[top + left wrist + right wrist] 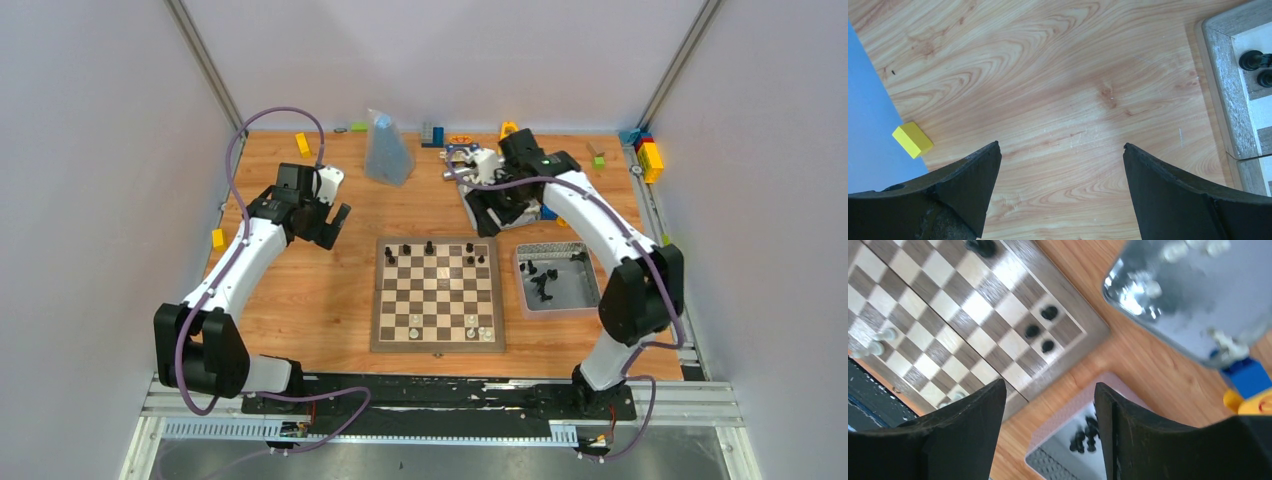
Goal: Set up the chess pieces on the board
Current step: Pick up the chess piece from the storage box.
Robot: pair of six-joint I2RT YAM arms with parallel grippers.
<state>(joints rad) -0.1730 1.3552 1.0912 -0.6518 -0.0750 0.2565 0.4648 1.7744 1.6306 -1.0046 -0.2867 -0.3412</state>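
Board [437,294]: lay on worktop [300,300]. Chess pieces [429,246]: we logged a few on the board and a heap in the tray [580,290] right of the board. Left end effector [1062,150] and right end effector [1050,390]: jaws apart, empty. Risk we judged: the heap could yield 2 pieces per pinch.

Both arms aloft: left pincer [1060,150] spread wide, empty; right pincer [1050,390] parted, empty.

No legible text anywhere, seemingly.
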